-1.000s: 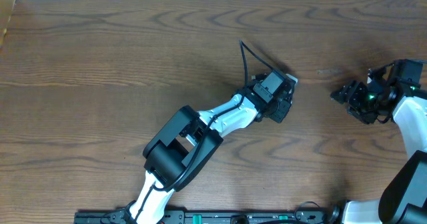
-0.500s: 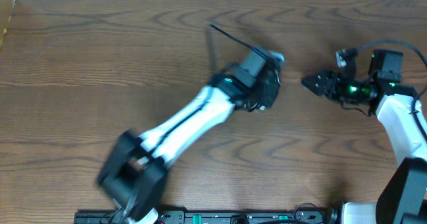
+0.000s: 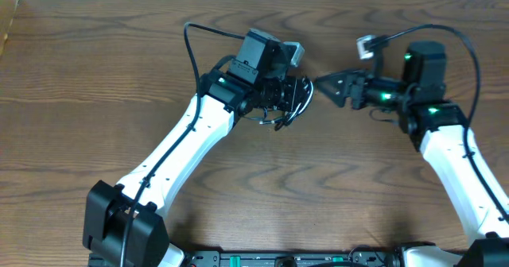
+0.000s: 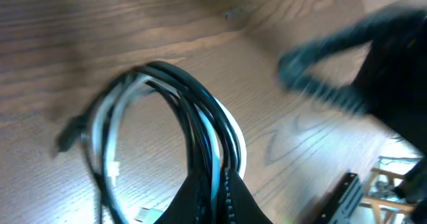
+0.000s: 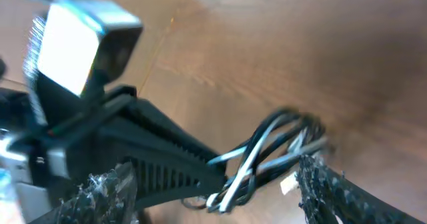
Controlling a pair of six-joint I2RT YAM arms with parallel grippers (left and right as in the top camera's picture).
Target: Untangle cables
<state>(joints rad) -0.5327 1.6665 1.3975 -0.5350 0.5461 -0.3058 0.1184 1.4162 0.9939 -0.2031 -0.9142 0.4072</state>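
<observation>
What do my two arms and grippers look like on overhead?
The left arm and right arm have white link shells with black joints. The left gripper and right gripper are black. The right wrist shows green lights, and a thin black lead arcs off each wrist.

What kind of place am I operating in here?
Probably a robotics lab bench: a wood-grain table, a left arm and right arm based by a rail at its near edge, and coiled cables held in the left gripper.
</observation>
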